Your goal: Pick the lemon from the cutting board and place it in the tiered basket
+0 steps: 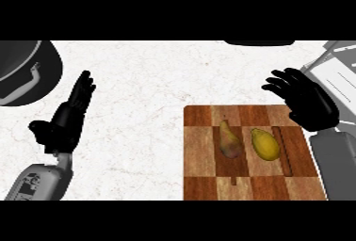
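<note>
Head view, counter: a pale marbled counter top [160, 84] fills most of the view, seen from steeply above.
Head view, cutting board: a checkered wooden cutting board [201, 164] lies at the lower right; its near edge runs to the lower limit of the scene, and its right edge is partly covered by the right forearm.
Head view, lemon: the lemon [265, 144] lies on the board, right of centre, yellow and elongated, its long axis pointing away from the robot. No hand touches it.
Head view, pear: a greenish-brown pear [229, 141] lies just beside the lemon on its left, narrow end away from the robot; whether the two fruits touch is hard to tell.
Head view, left hand: the left hand [66, 120] shows at the left above the bare counter, fingers straight and pointing away, thumb out to the side, holding nothing, well apart from the board.
Head view, right hand: the right hand [309, 101] hangs over the board's far right corner, fingers spread and slightly bent, empty, near the lemon but apart from it.
Head view, top left: a dark round object with a grey handle [21, 70] is cut off by the frame; what it is cannot be made out.
Head view, top right: a grey and white object [341, 70] is cut off by the edge and partly hidden behind the right hand.
Head view, top edge: a dark curved shape [259, 43] barely enters the view, too little to identify.
Head view, tiered basket: cannot be identified with certainty among the cut-off objects.
</note>
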Available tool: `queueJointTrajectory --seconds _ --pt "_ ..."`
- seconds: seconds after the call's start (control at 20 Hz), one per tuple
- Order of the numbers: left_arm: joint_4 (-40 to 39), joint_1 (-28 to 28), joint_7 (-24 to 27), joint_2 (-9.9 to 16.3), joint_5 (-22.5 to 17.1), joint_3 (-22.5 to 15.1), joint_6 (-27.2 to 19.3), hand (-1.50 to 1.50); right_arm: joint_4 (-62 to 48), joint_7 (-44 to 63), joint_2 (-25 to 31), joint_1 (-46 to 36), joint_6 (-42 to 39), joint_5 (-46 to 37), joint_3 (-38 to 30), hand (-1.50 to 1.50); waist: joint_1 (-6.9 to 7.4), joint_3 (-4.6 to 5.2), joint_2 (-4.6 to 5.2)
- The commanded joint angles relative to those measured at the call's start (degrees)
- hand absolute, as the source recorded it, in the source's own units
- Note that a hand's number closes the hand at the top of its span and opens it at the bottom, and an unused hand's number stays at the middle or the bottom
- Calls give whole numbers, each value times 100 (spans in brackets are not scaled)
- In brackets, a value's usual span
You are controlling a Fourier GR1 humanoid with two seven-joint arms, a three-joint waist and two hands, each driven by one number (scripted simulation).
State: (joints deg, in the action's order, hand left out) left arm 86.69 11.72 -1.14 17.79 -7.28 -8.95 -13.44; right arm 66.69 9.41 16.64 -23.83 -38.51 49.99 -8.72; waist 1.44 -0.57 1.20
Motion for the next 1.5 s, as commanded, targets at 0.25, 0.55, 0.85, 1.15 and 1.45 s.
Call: queueJointTrajectory --seconds 0.25,0.55,0.85,1.15,1.45 --pt "67 -32 30 -582 464 -479 -522 0 -1037 599 1750 -186 -3492 1351 -344 -150 -50 28 -57" --pt "95 -222 33 -478 405 -411 -461 0 346 428 2872 -809 -3742 122 -744 -150 -53 40 -150" --pt "23 -241 54 -479 444 -369 -510 0 1947 359 3124 -1007 -3935 -1070 -1065 -150 -119 29 -131" --pt "-121 -295 276 -797 673 -633 -681 0 3227 248 2532 -835 -3923 -2418 -1104 -150 -63 31 -71" --pt "-30 -161 69 -835 778 -633 -736 0 4033 -80 1906 -446 -3951 -3408 -891 -150 -53 37 -79"
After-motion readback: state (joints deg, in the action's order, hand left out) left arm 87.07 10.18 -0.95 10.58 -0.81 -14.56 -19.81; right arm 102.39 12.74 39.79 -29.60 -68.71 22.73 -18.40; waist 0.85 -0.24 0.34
